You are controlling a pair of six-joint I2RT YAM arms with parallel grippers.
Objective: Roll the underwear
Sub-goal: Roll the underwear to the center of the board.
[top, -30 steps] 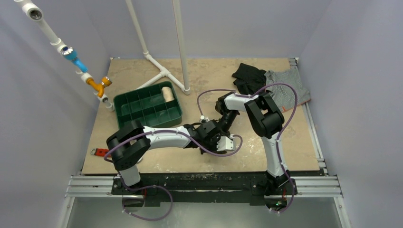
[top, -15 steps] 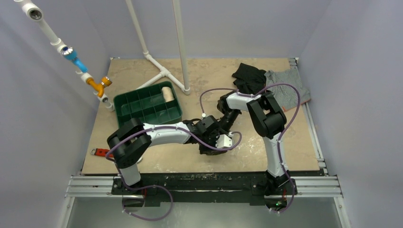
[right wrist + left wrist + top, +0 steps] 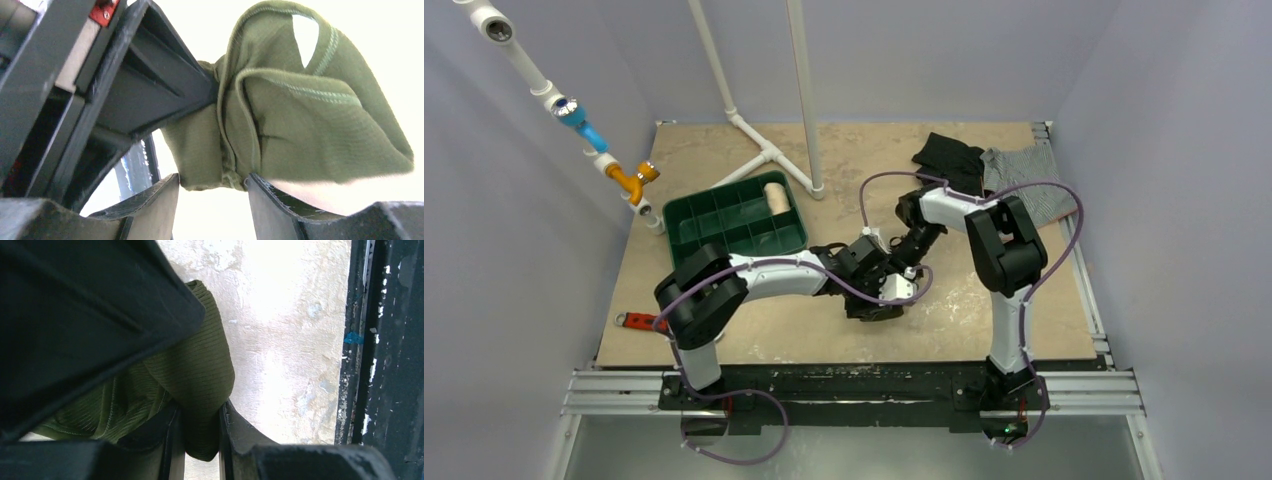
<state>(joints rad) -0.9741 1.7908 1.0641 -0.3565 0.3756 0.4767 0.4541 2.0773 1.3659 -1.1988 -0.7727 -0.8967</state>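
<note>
The olive-green underwear (image 3: 200, 365) is a bunched fold held by the left gripper only. In the left wrist view my left gripper (image 3: 200, 440) is shut on a rounded fold of it. In the right wrist view the underwear (image 3: 300, 130) hangs in layers with stitched hems, and my right gripper (image 3: 214, 192) has both tips against its lower edge, opening. The left gripper's dark body (image 3: 145, 85) holds the cloth's left side there. In the top view the left gripper (image 3: 886, 290) and right gripper (image 3: 906, 268) meet mid-table and hide the cloth.
A green divided tray (image 3: 686, 215) with a cream roll (image 3: 774, 197) sits at the left. A black garment (image 3: 946, 160) and a grey striped garment (image 3: 1029, 190) lie at the back right. A white pipe frame (image 3: 769, 155) stands behind. The black front rail (image 3: 385, 360) is close.
The right gripper has moved a little away from the front edge and to the right. The right arm's elbow has swung outward to the right.
</note>
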